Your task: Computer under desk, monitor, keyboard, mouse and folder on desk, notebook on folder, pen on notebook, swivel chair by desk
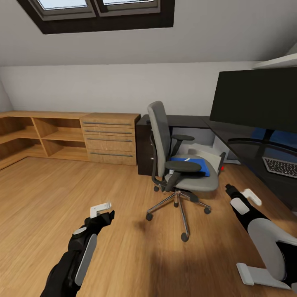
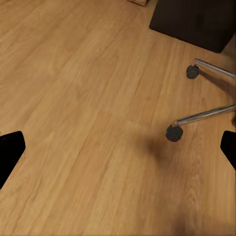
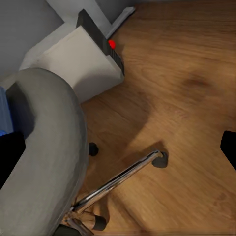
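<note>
The grey swivel chair (image 1: 187,181) stands on the floor, left of the black desk (image 1: 243,150). The blue folder (image 1: 197,165) lies on its seat with a thin white pen-like stick (image 1: 187,159) on top. On the desk are the monitor (image 1: 255,99) and the keyboard (image 1: 281,166). Behind the chair, on the floor by the desk, sits the pale computer (image 1: 209,153) with its red light. In the right wrist view the computer (image 3: 78,61) stands beyond the chair seat (image 3: 46,147). My left gripper (image 1: 108,213) is open over bare floor. Near the seat's right edge, my right gripper (image 1: 229,189) is open and empty.
Low light-wood shelves and drawers (image 1: 109,138) line the back wall, with a dark drawer unit (image 1: 144,144) beside them. The chair's chrome legs and castors (image 2: 173,132) spread over the wood floor (image 1: 49,198). The sloped ceiling holds a skylight.
</note>
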`<state>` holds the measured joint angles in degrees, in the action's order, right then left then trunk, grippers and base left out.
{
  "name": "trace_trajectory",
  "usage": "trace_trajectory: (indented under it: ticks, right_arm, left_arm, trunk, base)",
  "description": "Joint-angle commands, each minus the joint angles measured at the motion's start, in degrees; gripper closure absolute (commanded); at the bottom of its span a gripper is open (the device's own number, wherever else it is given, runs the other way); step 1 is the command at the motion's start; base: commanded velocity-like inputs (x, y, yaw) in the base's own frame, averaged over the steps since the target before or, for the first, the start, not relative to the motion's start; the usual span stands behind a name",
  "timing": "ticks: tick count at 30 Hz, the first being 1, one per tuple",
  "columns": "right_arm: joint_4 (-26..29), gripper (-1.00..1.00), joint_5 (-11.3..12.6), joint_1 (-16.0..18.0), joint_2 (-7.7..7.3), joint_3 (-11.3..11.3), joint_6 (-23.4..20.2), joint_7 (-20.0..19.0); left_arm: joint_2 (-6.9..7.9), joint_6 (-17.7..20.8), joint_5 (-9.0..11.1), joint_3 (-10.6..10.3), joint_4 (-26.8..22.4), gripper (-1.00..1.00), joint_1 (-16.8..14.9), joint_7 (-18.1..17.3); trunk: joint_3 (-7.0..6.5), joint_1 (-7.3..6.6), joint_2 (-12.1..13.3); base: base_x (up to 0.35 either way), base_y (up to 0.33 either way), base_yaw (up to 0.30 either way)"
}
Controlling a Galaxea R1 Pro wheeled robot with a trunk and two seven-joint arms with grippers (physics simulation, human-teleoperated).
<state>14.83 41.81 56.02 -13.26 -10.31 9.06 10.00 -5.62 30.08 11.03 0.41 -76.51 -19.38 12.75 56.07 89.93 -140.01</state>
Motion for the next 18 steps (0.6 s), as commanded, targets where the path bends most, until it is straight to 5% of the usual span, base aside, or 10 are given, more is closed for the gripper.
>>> trace_trajectory:
  ticks: [1, 7, 11, 18]
  right_arm:
    - [-0.1, -1.0, 0.6, 0.1, 0.12, 0.1, 0.1, 0.1]
    - [-0.1, -1.0, 0.6, 0.2, 1.44, -0.1, -0.4, -1.3]
    - [-0.2, -1.0, 0.7, 0.2, 1.71, -0.2, -1.8, -2.5]
    - [-0.2, -1.0, 2.5, 0.1, 1.75, -0.2, -2.1, -2.7]
  left_arm:
    - [0.01, 0.2, 0.6, 0.0, -1.3, -1.0, 0.8, 0.4]
    - [0.04, 0.3, 0.6, -0.3, -4.4, -1.0, 3.5, 0.3]
    - [0.05, 0.3, 0.5, -4.5, -5.5, -1.0, 4.7, 0.3]
    - [0.08, 0.4, 0.5, -6.0, -7.2, -1.0, 6.3, 0.3]
  trunk:
    - [0.06, -0.01, 0.0]
    - [0.06, -0.01, 0.0]
    - [0.06, -0.01, 0.0]
    - [0.06, -0.01, 0.0]
  base:
    - [0.0, 0.0, 0.0]
    - [0.0, 0.0, 0.0]
    - [0.006, 0.0, 0.0]
    - [0.21, 0.0, 0.0]
